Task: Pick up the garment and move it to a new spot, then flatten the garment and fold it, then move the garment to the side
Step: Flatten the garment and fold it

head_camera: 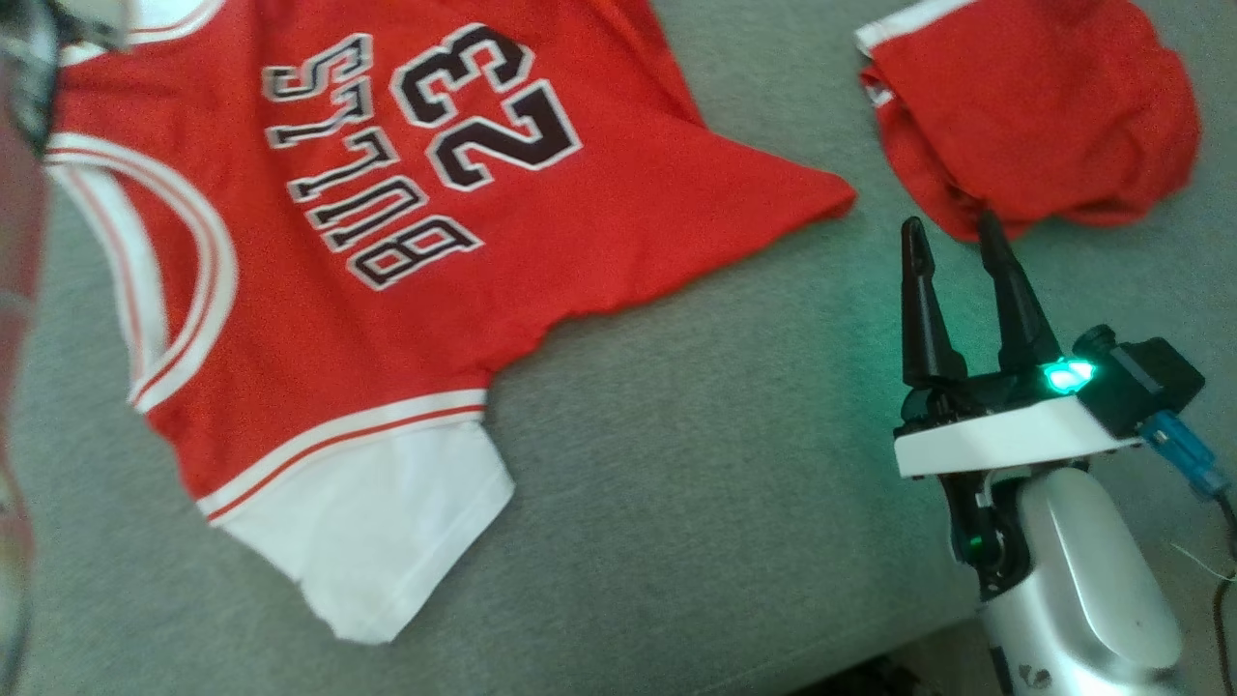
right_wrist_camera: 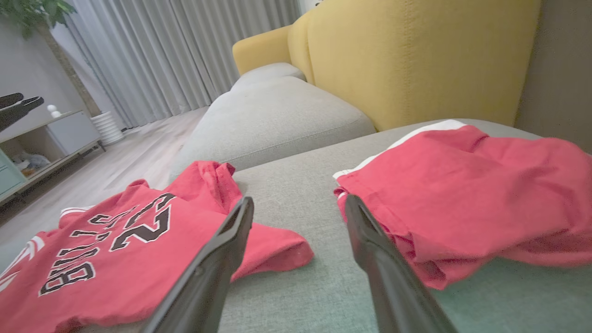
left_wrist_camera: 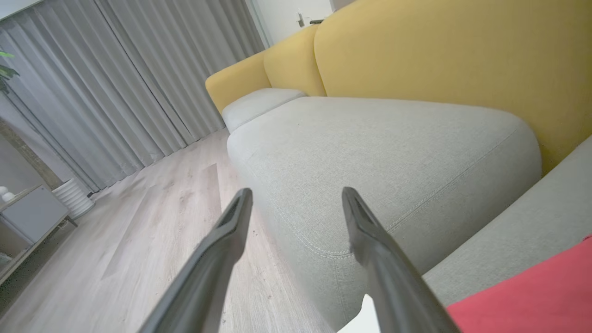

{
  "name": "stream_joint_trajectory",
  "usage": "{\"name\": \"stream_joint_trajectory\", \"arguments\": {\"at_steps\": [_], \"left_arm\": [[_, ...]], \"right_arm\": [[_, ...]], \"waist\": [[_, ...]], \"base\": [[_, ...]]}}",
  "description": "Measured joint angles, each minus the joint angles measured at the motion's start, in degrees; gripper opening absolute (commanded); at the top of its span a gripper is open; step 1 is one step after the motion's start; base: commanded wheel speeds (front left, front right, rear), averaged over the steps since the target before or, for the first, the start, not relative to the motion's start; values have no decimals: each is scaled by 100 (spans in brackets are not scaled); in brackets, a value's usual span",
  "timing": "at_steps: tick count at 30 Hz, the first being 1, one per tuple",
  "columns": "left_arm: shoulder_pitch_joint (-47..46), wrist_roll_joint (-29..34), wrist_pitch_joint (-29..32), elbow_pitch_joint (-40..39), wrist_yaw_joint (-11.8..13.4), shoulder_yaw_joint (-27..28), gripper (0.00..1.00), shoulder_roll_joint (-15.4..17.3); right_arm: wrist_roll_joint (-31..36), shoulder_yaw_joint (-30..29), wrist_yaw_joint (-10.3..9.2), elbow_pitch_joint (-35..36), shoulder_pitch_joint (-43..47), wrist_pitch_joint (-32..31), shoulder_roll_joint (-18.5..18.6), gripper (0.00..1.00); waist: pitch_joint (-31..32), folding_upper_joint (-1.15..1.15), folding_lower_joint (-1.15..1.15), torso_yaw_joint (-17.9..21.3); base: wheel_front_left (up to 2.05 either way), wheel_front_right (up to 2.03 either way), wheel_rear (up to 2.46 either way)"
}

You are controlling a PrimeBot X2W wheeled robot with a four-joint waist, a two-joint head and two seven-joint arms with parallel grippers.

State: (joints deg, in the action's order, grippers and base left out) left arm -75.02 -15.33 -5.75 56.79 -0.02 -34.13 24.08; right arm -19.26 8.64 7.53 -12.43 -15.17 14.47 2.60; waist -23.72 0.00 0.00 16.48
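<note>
The garment point(head_camera: 387, 242), a red jersey with white trim, "BULLS 23" in black and a white sleeve, lies spread on the grey sofa cushion point(head_camera: 696, 464). It also shows in the right wrist view as the jersey point(right_wrist_camera: 115, 259), at the lower left. My left gripper point(left_wrist_camera: 297, 194) is open with nothing between its fingers; a red and white edge of the jersey point(left_wrist_camera: 532, 296) lies just to its lower right. My right gripper point(head_camera: 952, 232) is open and empty over bare cushion, between the jersey's corner and a pair of red shorts point(head_camera: 1034, 116).
The red shorts point(right_wrist_camera: 462, 194) with a white stripe lie crumpled at the cushion's far right, close to my right fingertips. Yellow sofa backrests point(right_wrist_camera: 416, 60) rise behind. Past the cushion's edge are a wooden floor point(left_wrist_camera: 138, 222), grey curtains point(left_wrist_camera: 115, 83) and a low cabinet point(right_wrist_camera: 41, 138).
</note>
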Motion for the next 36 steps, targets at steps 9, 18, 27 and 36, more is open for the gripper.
{"name": "stream_joint_trajectory", "arguments": {"at_steps": [9, 18, 27, 36], "left_arm": [[911, -611, -734, -79, -110, 253, 100, -711], [2602, -956, -864, -1193, 91, 471, 100, -970], [4853, -1337, -870, -2439, 514, 850, 100, -1065], [4803, -1418, -24, -2087, 398, 627, 100, -1040]], "right_arm": [[292, -339, 0, -79, 74, 1, 2, 100], [475, -715, 0, -158, 461, 16, 3, 100], [525, -724, 0, -156, 639, 16, 2, 100], [579, -624, 0, -134, 633, 16, 2, 100]], "waist": [[443, 0, -1, -646], [1001, 0, -1, -1345], [1269, 0, -1, -1697], [1085, 0, 0, -1438]], "base": [[0, 0, 0], [0, 0, 0], [0, 0, 0], [0, 0, 0]]}}
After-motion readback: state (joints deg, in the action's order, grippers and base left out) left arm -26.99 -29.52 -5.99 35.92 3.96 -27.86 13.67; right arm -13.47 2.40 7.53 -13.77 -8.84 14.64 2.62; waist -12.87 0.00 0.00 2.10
